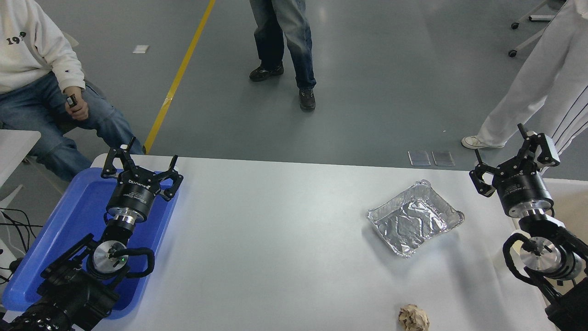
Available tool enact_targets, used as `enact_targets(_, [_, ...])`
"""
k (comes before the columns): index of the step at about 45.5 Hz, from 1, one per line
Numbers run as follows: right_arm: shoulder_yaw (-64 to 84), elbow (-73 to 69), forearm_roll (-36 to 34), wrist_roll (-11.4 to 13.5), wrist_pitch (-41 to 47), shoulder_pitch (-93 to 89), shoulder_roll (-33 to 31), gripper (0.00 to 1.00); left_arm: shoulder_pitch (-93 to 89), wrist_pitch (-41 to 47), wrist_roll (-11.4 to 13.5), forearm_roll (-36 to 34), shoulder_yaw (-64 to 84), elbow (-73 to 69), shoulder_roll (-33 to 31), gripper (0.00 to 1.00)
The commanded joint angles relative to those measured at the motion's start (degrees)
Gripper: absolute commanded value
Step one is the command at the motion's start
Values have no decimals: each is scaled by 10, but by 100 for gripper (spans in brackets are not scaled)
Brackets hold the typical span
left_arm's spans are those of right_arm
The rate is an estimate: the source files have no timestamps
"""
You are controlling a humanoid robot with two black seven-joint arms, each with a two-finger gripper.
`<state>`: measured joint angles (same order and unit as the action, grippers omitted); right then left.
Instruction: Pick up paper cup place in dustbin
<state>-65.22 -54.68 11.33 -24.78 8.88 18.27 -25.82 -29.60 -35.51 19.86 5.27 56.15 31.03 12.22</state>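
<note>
Spreading fingers: right gripper (513, 157) wide open, empty, over the table's (275, 239) right end; left gripper (140, 168) open, empty, over blue tray (55, 243).
Paper cup: partly visible behind the right gripper's wrist.
Surface: foil tray (415, 217), brown paper ball (413, 318).
Room: grey floor, yellow line (179, 76), people beyond.

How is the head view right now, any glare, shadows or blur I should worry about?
Head view: sharp throughout, no motion blur; the crinkled silver foil tray glints brightly; soft overhead light sheens the white table; the crumpled brown paper ball casts only a faint shadow; straight edges bow slightly near the frame's borders.
</note>
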Motion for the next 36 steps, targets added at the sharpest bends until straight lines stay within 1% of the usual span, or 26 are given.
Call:
enact_targets(1, [0, 0, 0, 0, 1, -2, 0, 100, 0, 0, 0, 0, 0, 0, 0, 100])
enact_targets(36, [-2, 0, -2, 1, -2, -3, 1, 100, 0, 0, 0, 0, -1, 0, 0, 100])
